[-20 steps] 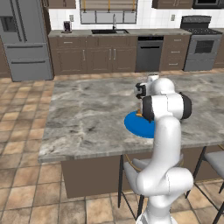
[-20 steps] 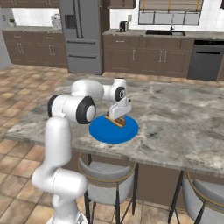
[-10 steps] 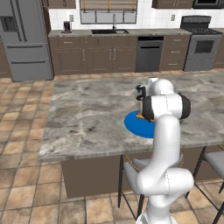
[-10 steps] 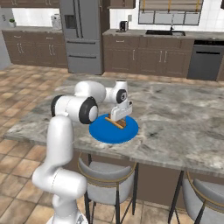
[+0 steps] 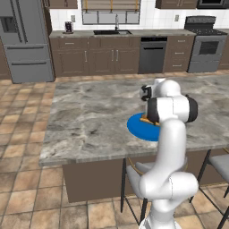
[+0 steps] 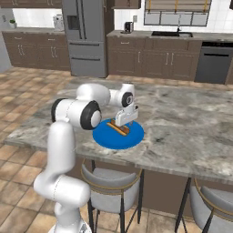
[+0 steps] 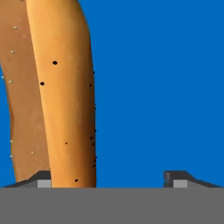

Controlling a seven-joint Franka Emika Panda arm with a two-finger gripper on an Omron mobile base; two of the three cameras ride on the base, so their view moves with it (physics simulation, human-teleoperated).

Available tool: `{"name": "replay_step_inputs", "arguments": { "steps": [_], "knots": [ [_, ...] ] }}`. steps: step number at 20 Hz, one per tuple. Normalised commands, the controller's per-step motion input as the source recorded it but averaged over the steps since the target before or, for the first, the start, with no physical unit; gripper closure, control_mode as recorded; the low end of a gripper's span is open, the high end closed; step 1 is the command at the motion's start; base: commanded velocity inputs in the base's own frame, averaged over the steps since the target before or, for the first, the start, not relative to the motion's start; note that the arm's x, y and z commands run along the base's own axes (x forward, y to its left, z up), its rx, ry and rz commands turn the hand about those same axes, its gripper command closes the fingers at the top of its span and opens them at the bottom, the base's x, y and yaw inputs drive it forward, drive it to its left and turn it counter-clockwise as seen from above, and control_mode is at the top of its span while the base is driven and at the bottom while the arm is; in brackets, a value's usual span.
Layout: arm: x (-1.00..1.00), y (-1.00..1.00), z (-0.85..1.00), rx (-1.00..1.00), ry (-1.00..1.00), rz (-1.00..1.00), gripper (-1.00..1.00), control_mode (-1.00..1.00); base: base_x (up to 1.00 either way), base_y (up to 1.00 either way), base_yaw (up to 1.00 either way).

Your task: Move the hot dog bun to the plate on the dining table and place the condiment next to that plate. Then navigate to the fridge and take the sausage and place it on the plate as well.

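Observation:
The tan-orange hot dog bun (image 7: 65,96) lies on the blue plate (image 7: 166,87), close under my hand. The plate (image 5: 136,127) sits on the marble dining table (image 5: 89,116) near its front edge. My gripper (image 6: 124,122) points down over the plate (image 6: 107,136), just above the bun (image 6: 120,129). Its fingers stand apart in the hand view: the gripper (image 7: 109,179) is open, with the bun along the left fingertip (image 7: 43,180) and bare plate toward the right one. The fridge (image 5: 22,40) stands at the far left wall. Condiment and sausage are out of view.
Stools (image 6: 111,179) stand under the table's near edge, another at the right (image 5: 219,163). Dark wall cabinets with a sink, dishwasher and stove (image 5: 205,44) line the back. Tiled floor lies open between the table and the fridge (image 6: 84,36).
The hand has shifted only slightly over the plate. The bun stays on the plate and the base has not moved.

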Motion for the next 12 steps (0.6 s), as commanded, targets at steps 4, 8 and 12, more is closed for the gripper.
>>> {"name": "replay_step_inputs", "arguments": {
  "steps": [4, 8, 12],
  "knots": [
    [-0.33, 0.04, 0.39, 0.01, 0.0, 0.0, -1.0, -1.0, 0.0, 0.0, 0.0],
    [-0.26, 0.12, 0.8, 0.0, -0.04, 0.0, -1.0, -1.0, 0.0, 0.0, 0.0],
    [-0.24, 0.12, 0.42, 0.0, -0.01, 0.0, -1.0, -1.0, 0.0, 0.0, 0.0]
  ]
}}
